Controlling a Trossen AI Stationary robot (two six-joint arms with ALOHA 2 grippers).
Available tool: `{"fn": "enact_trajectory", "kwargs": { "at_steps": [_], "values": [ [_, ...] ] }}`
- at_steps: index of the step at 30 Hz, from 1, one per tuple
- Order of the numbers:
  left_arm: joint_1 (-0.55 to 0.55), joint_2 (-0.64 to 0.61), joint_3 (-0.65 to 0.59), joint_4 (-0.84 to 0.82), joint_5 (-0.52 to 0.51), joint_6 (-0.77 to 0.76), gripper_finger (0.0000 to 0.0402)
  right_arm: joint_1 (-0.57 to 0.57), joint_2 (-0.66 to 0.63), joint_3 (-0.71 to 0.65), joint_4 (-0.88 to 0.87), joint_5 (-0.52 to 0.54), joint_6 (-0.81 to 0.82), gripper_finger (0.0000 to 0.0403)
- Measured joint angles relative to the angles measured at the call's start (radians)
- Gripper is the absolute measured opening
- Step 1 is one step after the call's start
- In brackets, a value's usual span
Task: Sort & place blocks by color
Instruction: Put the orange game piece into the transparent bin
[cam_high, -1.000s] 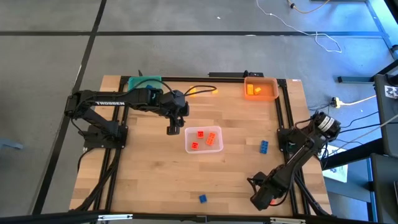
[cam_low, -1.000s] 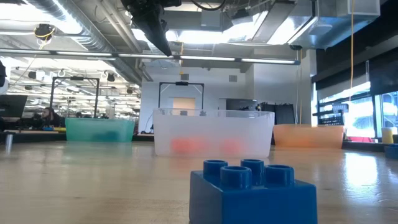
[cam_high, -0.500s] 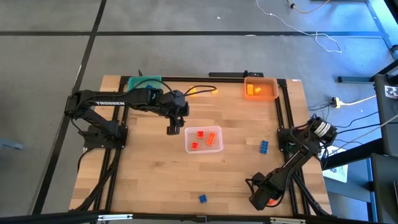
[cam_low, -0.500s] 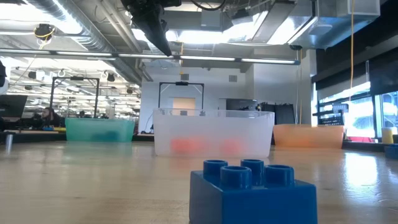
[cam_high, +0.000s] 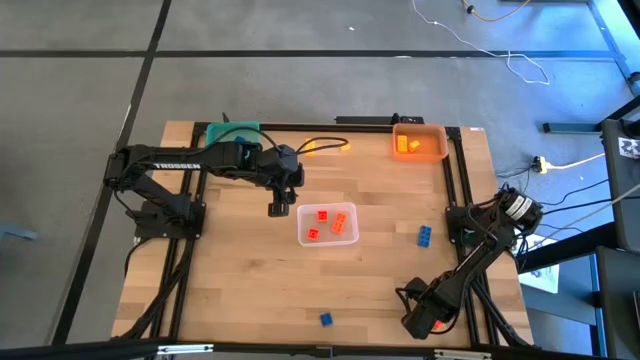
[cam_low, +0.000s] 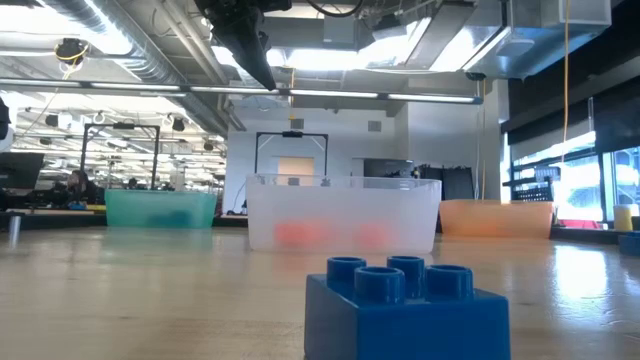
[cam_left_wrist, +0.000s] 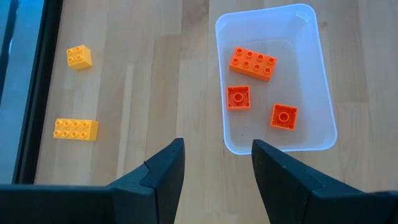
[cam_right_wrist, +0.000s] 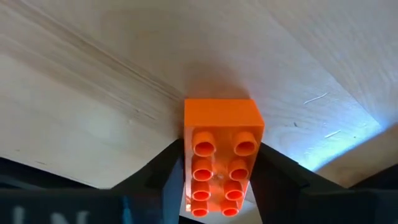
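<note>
- Right claw (cam_right_wrist: 219, 171) pinches an orange brick (cam_right_wrist: 222, 155) between its fingers, low on the table.
- Left claw (cam_left_wrist: 214, 163) is spread, empty (clear bin (cam_left_wrist: 323, 93) with three red bricks just ahead).
- Blue (cam_high: 425, 235) and yellow bricks (cam_left_wrist: 75, 129) still lie loose.

Looks like a robotics lab set up in a big open industrial office space. The wooden bench (cam_high: 250, 280) sits on a bare concrete floor (cam_high: 300, 90) with loose cables (cam_high: 520, 60) trailing across it. From bench level you can see exposed ceiling ducts (cam_low: 130, 50), strip lighting (cam_low: 400, 97), and rows of workstations (cam_low: 60, 190) way in the back where a person (cam_low: 75, 186) sits.
</note>
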Motion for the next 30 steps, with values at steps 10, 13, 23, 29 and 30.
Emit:
{"fn": "enact_trajectory", "kwargs": {
  "at_steps": [10, 13, 23, 29, 30],
  "values": [
    [0.000, 0.000, 0.000, 0.000, 0.000, 0.000, 0.0177, -0.075, -0.012, -0.001, -0.051, -0.016, -0.128, 0.0141],
    [0.000, 0.000, 0.000, 0.000, 0.000, 0.000, 0.0177, -0.127, -0.038, -0.006, -0.090, 0.019, -0.182, 0.0141],
    [0.000, 0.000, 0.000, -0.054, -0.001, 0.000, 0.0177, -0.392, -0.215, -0.004, -0.141, 0.132, -0.480, 0.0141],
    [0.000, 0.000, 0.000, -0.093, -0.005, -0.002, 0.0177, -0.589, -0.298, 0.005, -0.114, 0.161, -0.715, 0.0141],
    [0.000, 0.000, 0.000, -0.094, -0.006, -0.003, 0.0177, -0.622, -0.302, 0.016, -0.114, 0.164, -0.764, 0.0141]
  ]
}}
